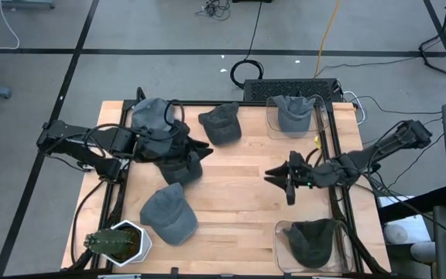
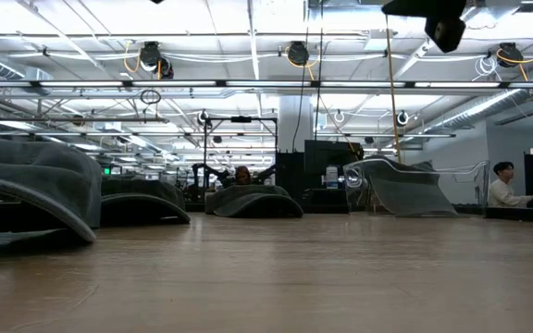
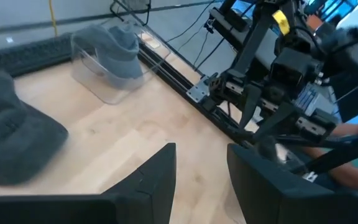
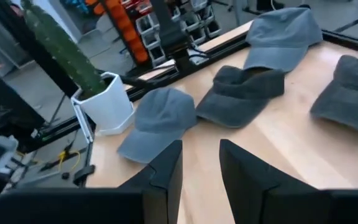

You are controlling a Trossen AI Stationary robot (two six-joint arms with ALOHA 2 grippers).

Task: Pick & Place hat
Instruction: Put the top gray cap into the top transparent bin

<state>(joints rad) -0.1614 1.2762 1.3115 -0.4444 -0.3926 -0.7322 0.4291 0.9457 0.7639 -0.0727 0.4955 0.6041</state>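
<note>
Several grey caps lie on the wooden table. One cap [image 1: 169, 214] sits near the cactus pot, a darker one [image 1: 182, 168] at centre-left, one [image 1: 156, 116] at the far left and one [image 1: 221, 124] at the far middle. My left gripper [image 1: 204, 146] [image 3: 201, 168] is open above the table, just right of the centre-left caps, and holds nothing. My right gripper [image 1: 273, 175] [image 4: 201, 162] is open over the table's right-middle, pointing toward the caps, and also holds nothing.
A clear bin at the far right [image 1: 293, 115] holds a grey cap [image 3: 118, 50], and another bin at the near right [image 1: 313, 242] holds a dark cap. A cactus in a white pot [image 1: 118, 241] [image 4: 101, 99] stands at the near left corner. Bare wood [image 1: 238, 201] lies between the arms. A person [image 2: 502, 185] sits beyond the table.
</note>
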